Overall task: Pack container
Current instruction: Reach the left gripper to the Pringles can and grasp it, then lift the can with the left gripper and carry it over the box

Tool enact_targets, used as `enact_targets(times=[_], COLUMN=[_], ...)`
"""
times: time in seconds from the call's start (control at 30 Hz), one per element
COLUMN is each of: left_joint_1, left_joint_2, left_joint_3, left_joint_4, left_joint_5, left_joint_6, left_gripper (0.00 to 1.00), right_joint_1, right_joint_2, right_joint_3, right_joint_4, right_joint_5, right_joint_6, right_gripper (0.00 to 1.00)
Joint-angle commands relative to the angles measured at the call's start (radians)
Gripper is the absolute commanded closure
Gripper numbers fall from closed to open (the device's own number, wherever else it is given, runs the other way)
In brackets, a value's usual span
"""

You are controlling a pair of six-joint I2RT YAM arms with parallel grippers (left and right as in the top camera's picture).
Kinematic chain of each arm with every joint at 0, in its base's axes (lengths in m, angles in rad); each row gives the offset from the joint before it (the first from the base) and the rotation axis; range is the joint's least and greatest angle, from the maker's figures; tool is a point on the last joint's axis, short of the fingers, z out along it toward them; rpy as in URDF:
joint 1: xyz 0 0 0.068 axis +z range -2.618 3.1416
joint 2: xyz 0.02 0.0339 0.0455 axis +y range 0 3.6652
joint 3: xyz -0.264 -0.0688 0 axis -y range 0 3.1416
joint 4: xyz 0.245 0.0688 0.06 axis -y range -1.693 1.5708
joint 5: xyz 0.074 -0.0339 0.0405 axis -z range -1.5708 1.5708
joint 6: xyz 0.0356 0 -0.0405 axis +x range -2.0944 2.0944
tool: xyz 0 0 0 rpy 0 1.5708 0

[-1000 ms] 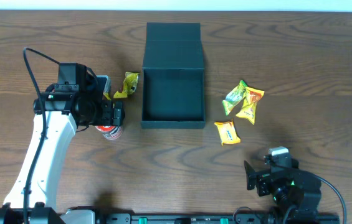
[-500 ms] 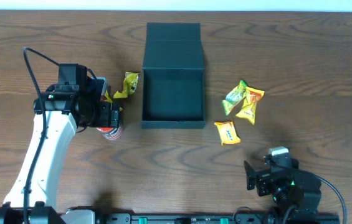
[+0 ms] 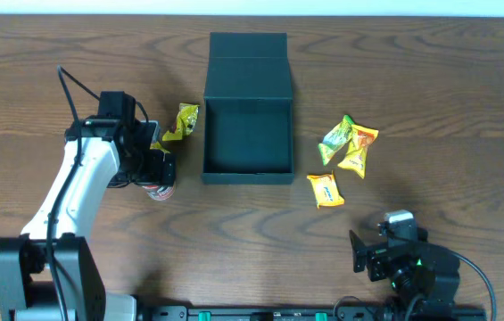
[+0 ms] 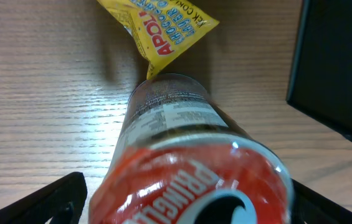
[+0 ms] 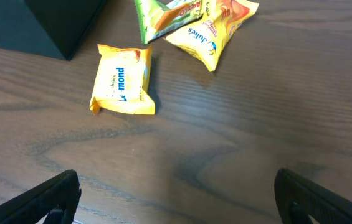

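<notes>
The dark teal container (image 3: 205, 134) stands open at the table's middle, its flap lid (image 3: 248, 67) laid back; it holds nothing I can see. Its wall shows in the left wrist view (image 4: 337, 62) and its corner in the right wrist view (image 5: 51, 18). My left gripper (image 3: 158, 169) is open with its fingers on either side of a red can (image 3: 155, 189), which fills the left wrist view (image 4: 188, 180). A yellow packet (image 3: 185, 120) lies between the can and the container. My right gripper (image 3: 359, 252) is open and empty at the front right.
A yellow-orange packet (image 3: 326, 189) lies right of the container's front corner and shows in the right wrist view (image 5: 123, 81). A cluster of green and yellow packets (image 3: 348, 143) lies further right. The yellow packet also shows in the left wrist view (image 4: 163, 25).
My left arm has swung and turned, bringing its gripper lower and closer around the red can. The can and the right arm have not moved.
</notes>
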Motion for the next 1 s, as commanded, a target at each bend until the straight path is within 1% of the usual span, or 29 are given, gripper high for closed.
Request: enact_targets(times=[0.0,0.07,0.13,0.17,0.27,0.3,0.6,0.63,0.7,0.77,0.97], left_joint_1=[-0.002,-0.002,-0.002,-0.002,-0.002,-0.002,-0.002,-0.002,-0.002,-0.002,-0.001], left_joint_2=[0.040,0.056,0.066,0.066,0.066,0.066,0.066,0.066,0.065,0.064,0.064], left_joint_3=[0.017,0.017,0.017,0.017,0.017,0.017,0.018,0.020,0.026,0.037,0.116], left_joint_4=[-0.003,-0.003,-0.003,-0.002,0.004,0.006,0.020,0.019,0.019,0.019,-0.005], left_joint_5=[-0.016,-0.015,-0.015,-0.013,0.007,0.007,0.007,0.007,0.007,0.010,0.090], left_joint_6=[0.018,0.018,0.018,0.018,0.021,0.021,0.021,0.021,0.021,0.021,0.021], left_gripper=[0.04,0.05,0.00,0.10,0.23,0.26,0.28,0.28,0.34,0.34,0.34], right_joint_1=[0.004,0.004,0.004,0.004,0.004,0.004,0.004,0.004,0.004,0.004,0.004], right_joint_2=[-0.005,-0.005,-0.005,-0.005,-0.005,-0.005,-0.005,-0.005,-0.005,-0.005,-0.005], right_joint_3=[-0.009,-0.009,-0.009,-0.009,-0.009,-0.009,-0.009,-0.009,-0.009,-0.009,-0.009], right_joint_4=[-0.002,-0.002,-0.002,-0.002,-0.002,-0.002,-0.002,-0.002,-0.002,-0.002,-0.002], right_joint_5=[-0.005,-0.005,-0.005,-0.005,-0.005,-0.005,-0.005,-0.005,-0.005,-0.005,-0.005], right_joint_6=[-0.008,-0.008,-0.008,-0.008,-0.008,-0.008,-0.008,-0.008,-0.008,-0.008,-0.008], right_gripper=[0.01,0.01,0.01,0.01,0.01,0.01,0.01,0.01,0.01,0.01,0.01])
